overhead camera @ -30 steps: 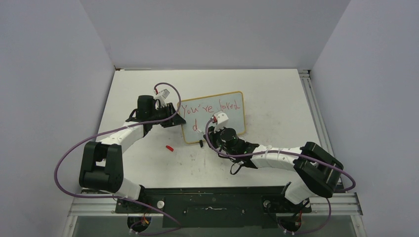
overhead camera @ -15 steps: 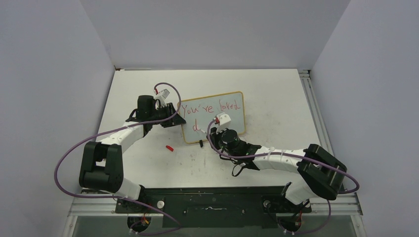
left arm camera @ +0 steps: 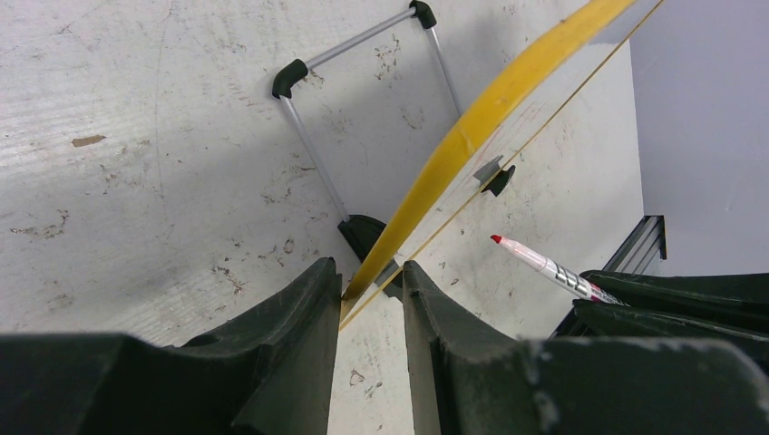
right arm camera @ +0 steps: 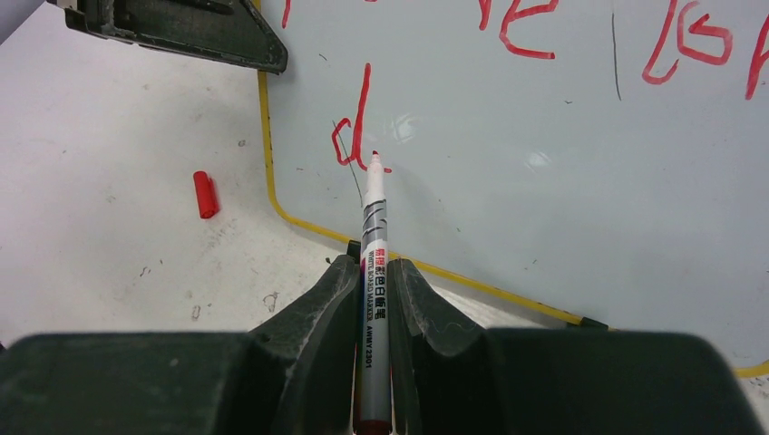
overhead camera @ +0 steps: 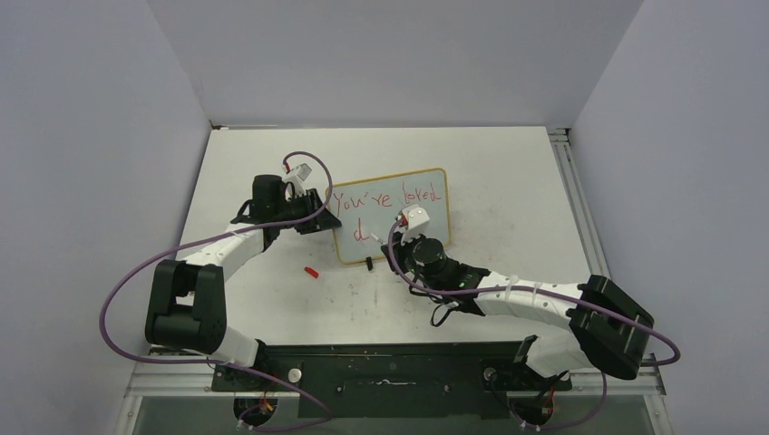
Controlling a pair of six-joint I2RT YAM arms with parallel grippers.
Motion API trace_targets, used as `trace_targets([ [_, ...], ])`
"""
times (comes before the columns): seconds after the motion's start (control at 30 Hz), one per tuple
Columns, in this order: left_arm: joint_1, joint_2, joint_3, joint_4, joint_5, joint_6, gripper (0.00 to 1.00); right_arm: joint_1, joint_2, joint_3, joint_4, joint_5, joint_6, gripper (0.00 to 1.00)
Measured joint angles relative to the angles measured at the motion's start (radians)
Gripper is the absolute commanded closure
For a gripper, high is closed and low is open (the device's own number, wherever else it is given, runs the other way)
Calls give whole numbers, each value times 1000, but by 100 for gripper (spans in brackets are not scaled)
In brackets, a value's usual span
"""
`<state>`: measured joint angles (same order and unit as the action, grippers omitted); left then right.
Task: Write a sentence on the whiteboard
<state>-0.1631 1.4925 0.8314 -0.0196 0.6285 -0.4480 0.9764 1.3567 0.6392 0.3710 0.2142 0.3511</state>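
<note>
Beside the board (overhead camera: 372,216), my left gripper (left arm camera: 370,272) pinches its edge steady so my right gripper (right arm camera: 374,267), pinching a marker (right arm camera: 373,208), can write.

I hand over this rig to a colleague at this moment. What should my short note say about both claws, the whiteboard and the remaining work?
Left claw: shut on the side edge of the whiteboard, steadying it on its stand.
Right claw: shut on the red marker, tip at the board; I cannot tell if it touches.
The red cap lies on the table, off the board's lower left corner.
Done: the sentence reads "You're loved", with a "d" below.
Left: the rest of the second line.
</note>
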Motion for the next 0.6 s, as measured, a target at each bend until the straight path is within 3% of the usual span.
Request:
trace_targets([
  [0.6,0,0,0,0,0,0,71,-21,-7,0,-3,-30,-3,95],
])
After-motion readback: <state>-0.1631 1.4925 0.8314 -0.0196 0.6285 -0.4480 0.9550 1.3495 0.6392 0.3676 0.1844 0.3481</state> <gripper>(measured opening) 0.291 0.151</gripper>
